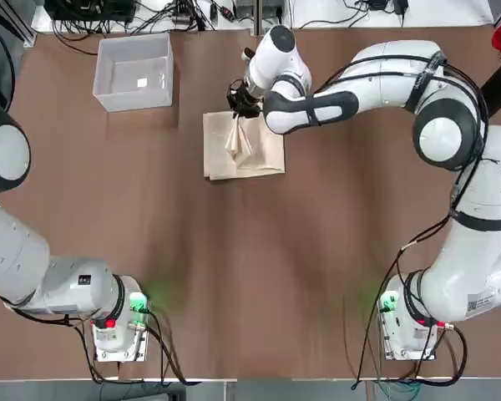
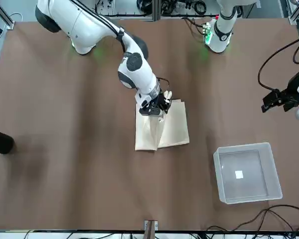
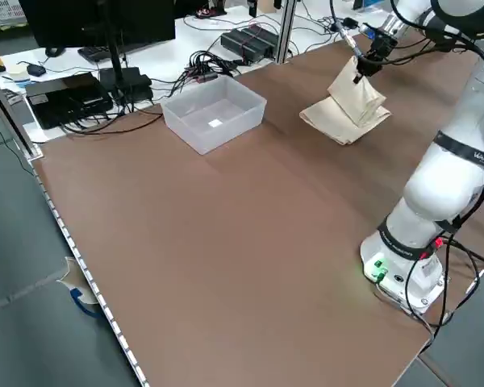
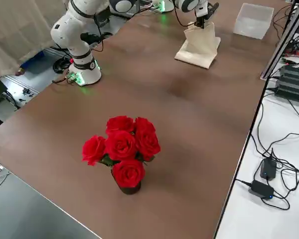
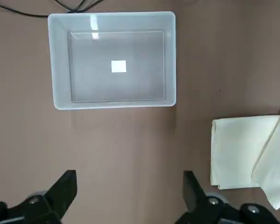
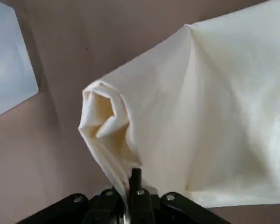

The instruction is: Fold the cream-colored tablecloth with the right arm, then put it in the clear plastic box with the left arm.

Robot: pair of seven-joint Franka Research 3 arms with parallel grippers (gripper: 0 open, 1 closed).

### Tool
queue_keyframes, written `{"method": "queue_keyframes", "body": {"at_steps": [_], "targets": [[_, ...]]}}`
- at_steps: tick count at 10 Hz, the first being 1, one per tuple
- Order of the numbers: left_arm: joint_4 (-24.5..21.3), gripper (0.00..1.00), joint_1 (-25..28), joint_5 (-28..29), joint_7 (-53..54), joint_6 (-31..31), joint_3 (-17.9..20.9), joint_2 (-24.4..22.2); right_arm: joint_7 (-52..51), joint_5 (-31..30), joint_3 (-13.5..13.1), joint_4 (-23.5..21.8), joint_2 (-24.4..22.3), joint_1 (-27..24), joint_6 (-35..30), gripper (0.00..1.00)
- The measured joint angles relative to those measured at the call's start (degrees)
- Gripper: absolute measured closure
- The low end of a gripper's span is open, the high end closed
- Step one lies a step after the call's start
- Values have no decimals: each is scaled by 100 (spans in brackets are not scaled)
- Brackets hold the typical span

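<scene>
Right tool [image 1: 243, 106] sat over the far edge of the cloth [image 1: 263, 159], fingers nearly shut and pinching a bunched corner of fabric; in the right wrist view the fingertips [image 6: 136, 179] met on a gathered fold of the cloth [image 6: 200, 102]. From that pinch the fabric hung as a lifted, tent-like flap, seen raised off the desk [image 3: 226, 242] in the left side view at the tool [image 3: 363, 64], cloth [image 3: 351, 109] below it. The rest of the cloth lay flat in folded layers near mid-desk, roughly rectangular, with the lifted flap draped across its middle and right half in the top view. In the front view the right tool [image 2: 157, 105] was at the cloth's [image 2: 174, 130] edge nearest the robot's side. Box [image 1: 108, 79] stood upright on the desk toward the far left, well apart from the cloth, with only a small white mark on its bottom. Left tool [image 5: 128, 196] hovered above the desk, fingers spread wide, holding nothing, touching nothing; its wrist view showed the box [image 5: 60, 100] ahead and the cloth [image 5: 240, 149] off to one side. In the front view the left tool [image 2: 279, 99] was off at the desk's edge, clear of both box [image 2: 224, 191] and cloth.
</scene>
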Motion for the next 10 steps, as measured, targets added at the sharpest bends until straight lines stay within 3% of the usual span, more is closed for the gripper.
{"method": "queue_keyframes", "body": {"at_steps": [9, 10], "targets": [[1, 0, 7, 0, 11, -49, 8, 0, 281, -94, 32, 10, 253, 247, 542, 85], [4, 0, 7, 0, 11, -49, 9, -1, 285, -99, 32, 12, 266, 255, 542, 78]]}}
